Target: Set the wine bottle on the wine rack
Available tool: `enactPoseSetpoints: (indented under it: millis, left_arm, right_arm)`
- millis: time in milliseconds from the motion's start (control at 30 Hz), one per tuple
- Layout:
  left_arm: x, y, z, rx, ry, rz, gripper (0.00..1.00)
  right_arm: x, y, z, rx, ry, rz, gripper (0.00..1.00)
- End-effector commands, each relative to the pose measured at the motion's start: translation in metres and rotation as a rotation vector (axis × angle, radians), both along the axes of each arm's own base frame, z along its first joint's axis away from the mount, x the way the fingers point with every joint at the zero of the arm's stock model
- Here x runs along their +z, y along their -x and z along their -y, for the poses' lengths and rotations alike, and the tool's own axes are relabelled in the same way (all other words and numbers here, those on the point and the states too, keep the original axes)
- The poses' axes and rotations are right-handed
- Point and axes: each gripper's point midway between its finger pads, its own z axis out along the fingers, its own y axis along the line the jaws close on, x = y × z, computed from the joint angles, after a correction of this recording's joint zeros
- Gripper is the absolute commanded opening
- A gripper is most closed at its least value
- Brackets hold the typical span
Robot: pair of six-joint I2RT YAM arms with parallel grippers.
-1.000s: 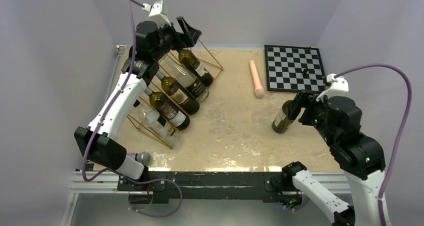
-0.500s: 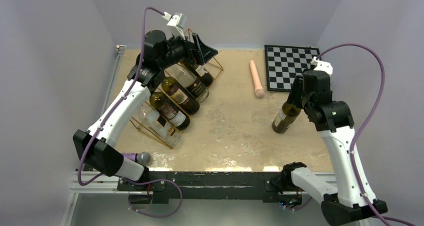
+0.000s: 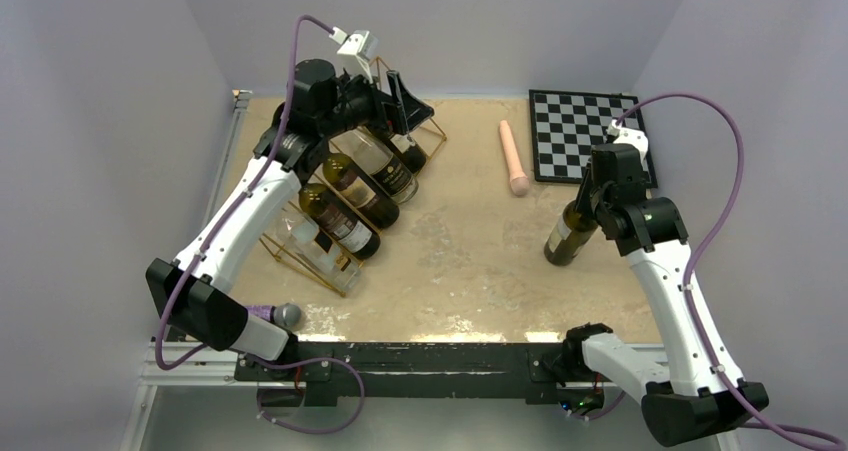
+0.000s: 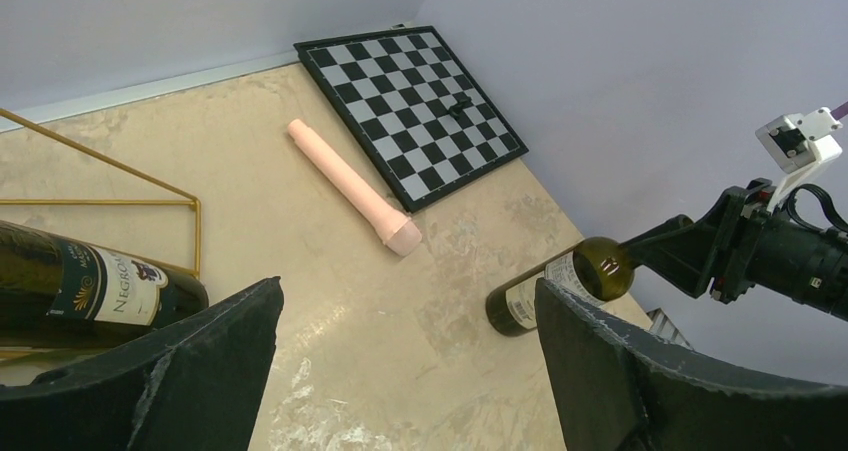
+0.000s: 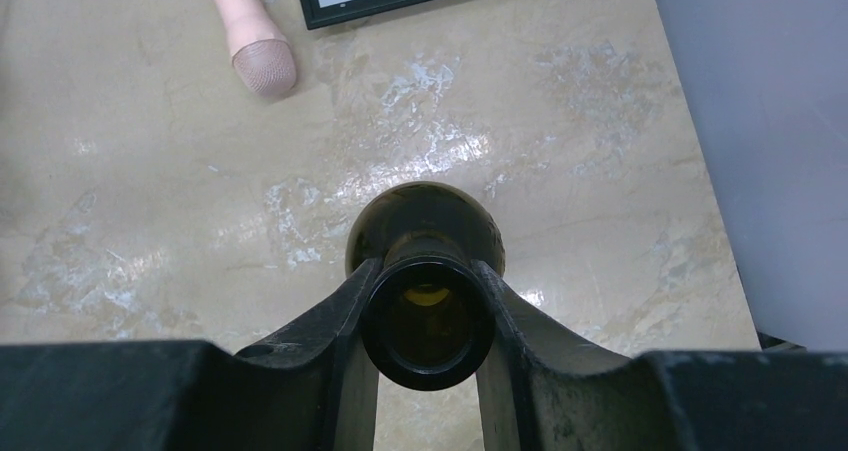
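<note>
The wine bottle point(image 3: 566, 237), dark green with a pale label, stands upright on the right side of the table. My right gripper point(image 3: 588, 201) comes down from above and is shut on its neck. The right wrist view looks straight down the bottle's open mouth point(image 5: 427, 321), with a finger point(image 5: 345, 316) pressed against each side. The wine rack point(image 3: 440, 129) is a gold wire frame at the back left holding several bottles point(image 3: 350, 186). My left gripper point(image 3: 400, 96) hovers open over the rack's far end, nothing between its fingers point(image 4: 215, 356). From there I see the wine bottle point(image 4: 525, 301) and a rack wire point(image 4: 100, 202).
A black-and-white chessboard point(image 3: 590, 136) lies at the back right with a small dark piece point(image 3: 612, 143) on it. A pink cylinder point(image 3: 514, 157) lies left of the board. Walls close in the back and both sides.
My right arm has come down and swung over the bottle, and its fingers have shut on the neck. My left gripper has shifted a little right over the rack.
</note>
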Motion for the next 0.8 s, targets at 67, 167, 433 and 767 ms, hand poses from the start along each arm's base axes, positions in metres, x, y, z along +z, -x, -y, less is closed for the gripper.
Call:
enactPoseSetpoints:
  millis: [67, 167, 433, 767]
  left_arm:
    - [0.022, 0.003, 0.000, -0.035, -0.022, 0.075, 0.99]
    - [0.026, 0.017, 0.011, -0.146, -0.017, 0.114, 0.99]
    - [0.004, 0.056, 0.047, -0.412, -0.054, 0.178, 0.99]
    - [-0.036, 0.064, 0.048, -0.443, -0.075, 0.149, 0.99]
  right_arm:
    - [0.025, -0.006, 0.000, 0.008, 0.006, 0.103, 0.00]
    - [0.036, -0.003, -0.017, 0.096, -0.014, 0.134, 0.00]
    - [0.073, 0.009, -0.098, 0.499, -0.089, 0.228, 0.00]
    - [0.065, 0.012, -0.171, 0.848, -0.103, 0.240, 0.00]
